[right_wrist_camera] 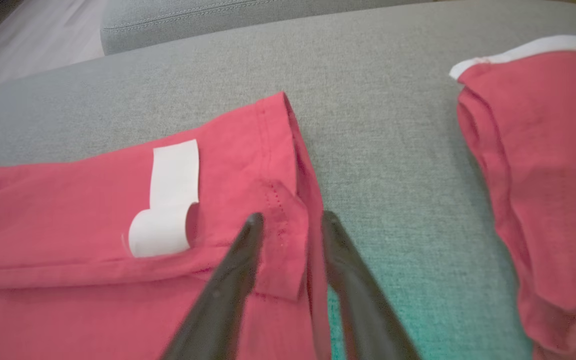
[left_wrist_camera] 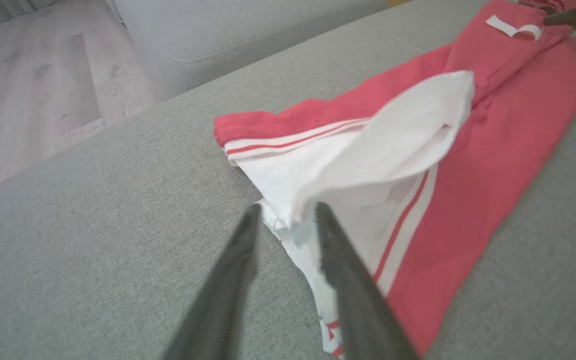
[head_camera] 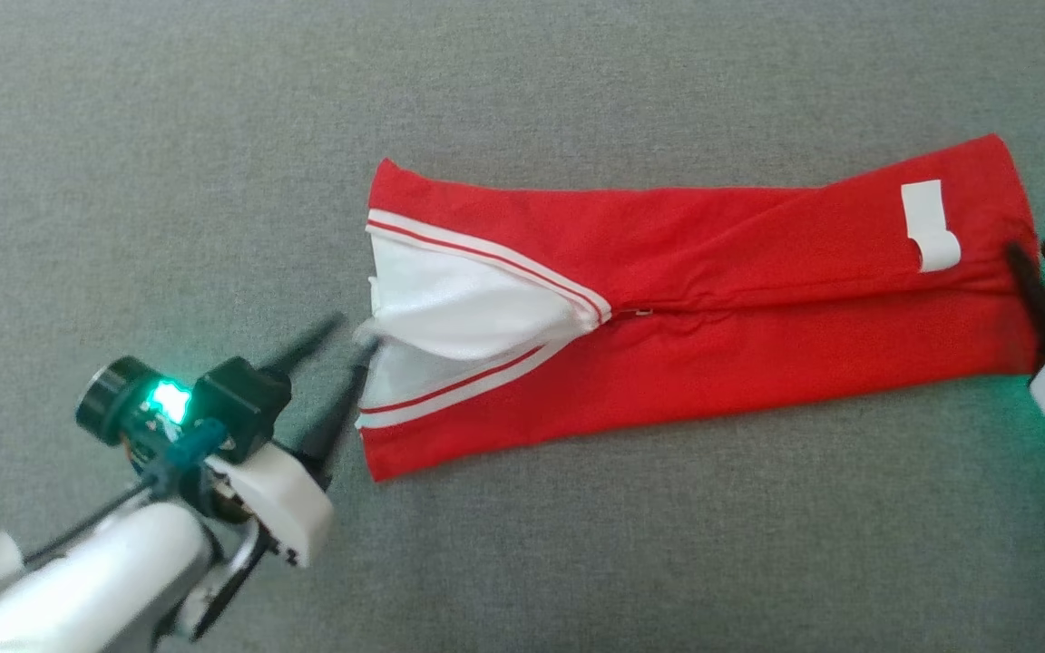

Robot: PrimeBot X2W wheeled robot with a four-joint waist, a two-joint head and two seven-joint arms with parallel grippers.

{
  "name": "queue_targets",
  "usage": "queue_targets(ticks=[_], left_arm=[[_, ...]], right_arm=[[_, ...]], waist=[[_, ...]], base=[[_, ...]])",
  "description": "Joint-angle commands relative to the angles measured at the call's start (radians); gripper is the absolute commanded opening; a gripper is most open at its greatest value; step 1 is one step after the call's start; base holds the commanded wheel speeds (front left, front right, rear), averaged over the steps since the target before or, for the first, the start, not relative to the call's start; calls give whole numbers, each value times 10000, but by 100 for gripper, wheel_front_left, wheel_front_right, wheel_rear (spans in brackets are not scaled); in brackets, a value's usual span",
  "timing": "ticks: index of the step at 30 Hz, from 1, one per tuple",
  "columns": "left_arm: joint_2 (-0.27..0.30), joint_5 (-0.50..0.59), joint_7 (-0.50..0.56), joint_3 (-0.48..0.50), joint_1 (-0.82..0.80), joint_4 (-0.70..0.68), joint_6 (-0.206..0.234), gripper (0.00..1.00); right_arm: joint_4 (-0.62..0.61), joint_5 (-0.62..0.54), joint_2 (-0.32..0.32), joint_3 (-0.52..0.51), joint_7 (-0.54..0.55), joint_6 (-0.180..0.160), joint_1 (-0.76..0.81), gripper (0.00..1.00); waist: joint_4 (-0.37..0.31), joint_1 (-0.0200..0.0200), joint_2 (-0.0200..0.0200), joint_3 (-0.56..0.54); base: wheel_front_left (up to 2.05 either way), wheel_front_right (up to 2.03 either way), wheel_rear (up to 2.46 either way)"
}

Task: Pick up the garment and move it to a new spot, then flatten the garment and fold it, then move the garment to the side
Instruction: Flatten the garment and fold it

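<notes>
In the head view, a long red knit garment [head_camera: 758,317] with white lining and red-and-white striped trim lies folded lengthwise, flat on a grey woven upholstered surface [head_camera: 214,136], its open white end at the left and a curled white rectangular label [head_camera: 926,222] near its right end. The left pincer [head_camera: 352,333] is at the white end with its fingers spread, one tip against the cloth edge. The right pincer [head_camera: 1030,247] straddles the right hem, its jaws also apart. In the left wrist view, the left pincer [left_wrist_camera: 287,207] stands spread, a corner of the garment's [left_wrist_camera: 493,160] white lining lying in the gap, not clamped; a pale wooden floor [left_wrist_camera: 28,90] shows beyond the surface. In the right wrist view, the right pincer [right_wrist_camera: 292,216] is parted around a folded flap of the garment's [right_wrist_camera: 68,225] red hem, just beside the label [right_wrist_camera: 168,200]. A second red cloth with a white edge [right_wrist_camera: 543,175] lies apart to the right.
</notes>
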Motion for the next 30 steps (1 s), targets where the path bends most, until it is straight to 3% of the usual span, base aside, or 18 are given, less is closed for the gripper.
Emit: queue_targets(ticks=[1,8,11,13,14,16,20,29,30], left_arm=[[86,2,-302,557,-65,-22,344,100],[-1531,-485,-2887,1771,1374,592,2397,100],[-2274,-381,-3383,2432,2200,695,3146,100],[-2807,94,-3435,2952,2655,614,3560,100],[-2807,94,-3435,2952,2655,614,3560,100],[-3361,893,-3442,3498,3091,312,3809,100],[-4292,2205,-3445,4290,3964,-157,3682,100],[-5648,3525,-3447,5442,5182,-261,2517,100],[-5749,3632,-3448,5565,5245,-238,2401,100]], right_arm=[[-304,-191,-97,-178,-155,-7,236,100],[-754,-705,826,-1436,-1216,-7,1357,100],[-1039,-836,1250,-1914,-1526,-7,1821,100],[-1089,-958,1442,-2236,-1624,-7,2018,100],[-1089,-958,1442,-2236,-1624,-7,2018,100],[-1025,-1125,1578,-2559,-1645,-7,2086,100],[-585,-1477,1731,-3113,-1477,-7,1925,100],[1157,-2273,1787,-3955,-75,-7,1496,100],[1295,-2274,1815,-4008,80,-7,1467,92]], waist=[[-22,-1,-1,-54],[20,-1,-1,-422],[137,-1,-1,-557],[299,-1,-1,-648],[299,-1,-1,-648],[499,-1,-1,-744],[919,-1,-1,-977],[1738,-1,-1,-1217],[1783,-1,-1,-1226]], base=[[0,0,0],[0,0,0],[0,0,0],[0,0,0],[0,0,0],[0,0,0],[0,0,0],[0,0,0],[0,0,0]])
